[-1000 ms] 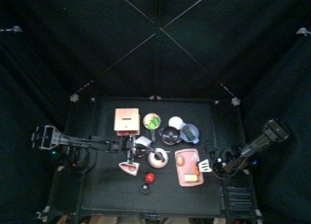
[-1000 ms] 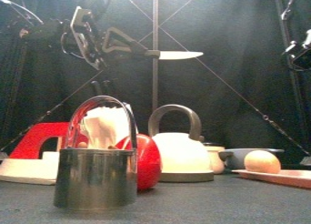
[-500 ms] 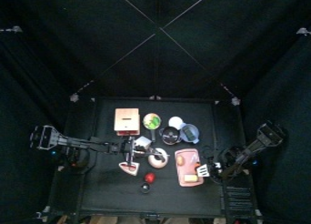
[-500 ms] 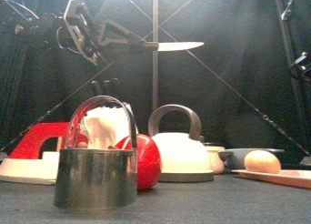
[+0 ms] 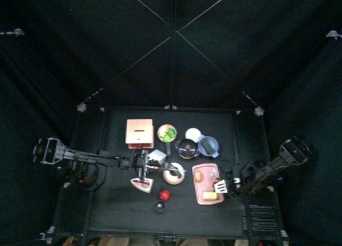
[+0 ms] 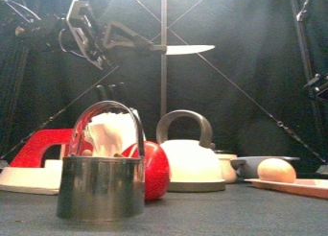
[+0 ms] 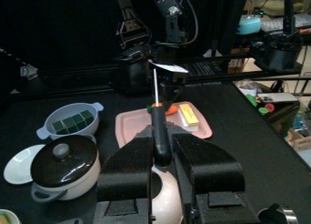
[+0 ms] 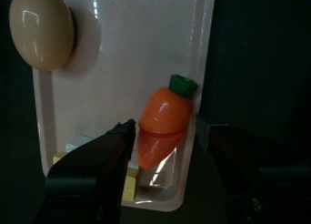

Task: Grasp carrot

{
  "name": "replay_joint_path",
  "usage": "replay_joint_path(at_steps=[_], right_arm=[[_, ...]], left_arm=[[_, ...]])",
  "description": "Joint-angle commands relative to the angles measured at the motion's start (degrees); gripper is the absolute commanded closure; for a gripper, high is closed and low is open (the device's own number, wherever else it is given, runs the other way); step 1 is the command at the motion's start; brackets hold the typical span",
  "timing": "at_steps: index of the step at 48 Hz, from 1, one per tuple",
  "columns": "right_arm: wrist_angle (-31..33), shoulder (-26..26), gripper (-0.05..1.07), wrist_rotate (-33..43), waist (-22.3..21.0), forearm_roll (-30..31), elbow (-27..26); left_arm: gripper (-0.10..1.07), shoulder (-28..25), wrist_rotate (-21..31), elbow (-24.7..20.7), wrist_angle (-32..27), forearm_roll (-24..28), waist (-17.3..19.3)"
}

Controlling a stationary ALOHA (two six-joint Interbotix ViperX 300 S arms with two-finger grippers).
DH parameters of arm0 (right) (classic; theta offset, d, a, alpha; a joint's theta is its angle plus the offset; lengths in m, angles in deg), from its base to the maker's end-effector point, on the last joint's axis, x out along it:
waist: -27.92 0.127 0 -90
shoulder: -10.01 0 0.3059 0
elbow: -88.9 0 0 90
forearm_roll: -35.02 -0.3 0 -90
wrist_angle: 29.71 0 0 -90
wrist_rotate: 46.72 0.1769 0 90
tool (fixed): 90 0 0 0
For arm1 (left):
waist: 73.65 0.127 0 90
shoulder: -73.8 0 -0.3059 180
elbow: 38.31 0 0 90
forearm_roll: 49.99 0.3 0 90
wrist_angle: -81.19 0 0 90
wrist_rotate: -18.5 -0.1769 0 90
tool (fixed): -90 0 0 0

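Carrot [image 8: 166, 119] — lower end in plain view between right gripper's fingers, jaws spread.

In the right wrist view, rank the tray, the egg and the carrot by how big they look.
1. pale pink tray, by far the largest.
2. and 3. egg and carrot: look alike in size, too close to rank.

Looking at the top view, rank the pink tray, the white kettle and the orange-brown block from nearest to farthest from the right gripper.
From the right gripper, at the table's right front:
1. Pink tray, right beside it, toward the middle.
2. White kettle, just past the tray, mid-table.
3. Orange-brown block, at the back left.
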Motion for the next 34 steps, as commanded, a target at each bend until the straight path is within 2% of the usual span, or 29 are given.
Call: replay_joint_path(at_steps=[1,27,34], right_arm=[[-0.8,-0.1,0.15,0.0,-0.9,0.2,-0.3],[-1.0,1.2,0.15,0.1,-1.4,-0.3,-0.6],[-1.0,1.2,0.22,0.1,-1.4,-0.3,-0.7]], left_arm=[[0.59,0.3,-0.1,-0.6,0.5,0.1,0.2],[0.59,0.2,-0.1,-0.6,0.5,0.1,0.3],[0.59,0.2,-0.1,-0.6,0.6,0.0,0.3]])
